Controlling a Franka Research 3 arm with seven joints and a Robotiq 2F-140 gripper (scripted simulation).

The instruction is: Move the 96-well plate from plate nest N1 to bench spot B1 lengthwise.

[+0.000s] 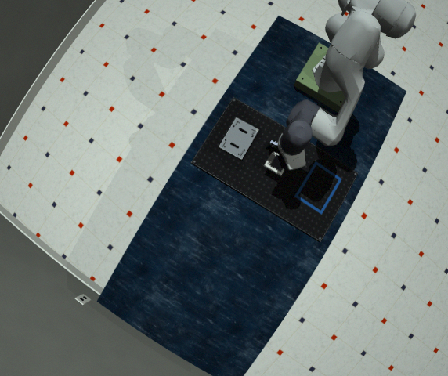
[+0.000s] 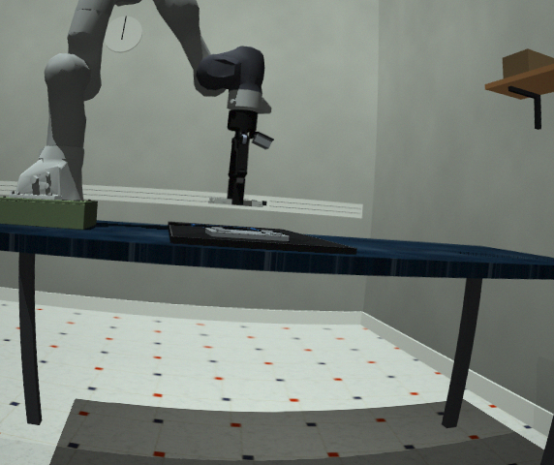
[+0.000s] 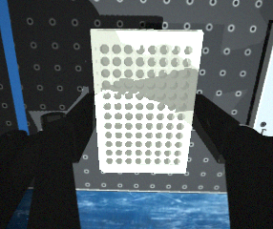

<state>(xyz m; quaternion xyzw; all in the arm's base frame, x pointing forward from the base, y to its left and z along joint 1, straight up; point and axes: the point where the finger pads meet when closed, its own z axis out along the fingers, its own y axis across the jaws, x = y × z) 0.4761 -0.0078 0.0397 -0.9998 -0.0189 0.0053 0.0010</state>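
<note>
The black pegboard (image 1: 232,189) lies on the table (image 1: 183,258). On the pegboard, the plate nest N1 (image 1: 239,138) sits well apart from the taped outline B1 (image 1: 318,187); the 96-well plate (image 1: 272,164) hangs above the pegboard between them, about midway.

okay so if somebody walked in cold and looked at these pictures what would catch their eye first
Probably the white 96-well plate, gripped by its long sides in the gripper and hanging in the air above the black perforated board. Next, the blue taped outline near the board's right end, with nothing in it, and the vacant grey plate nest towards the left end.
</note>
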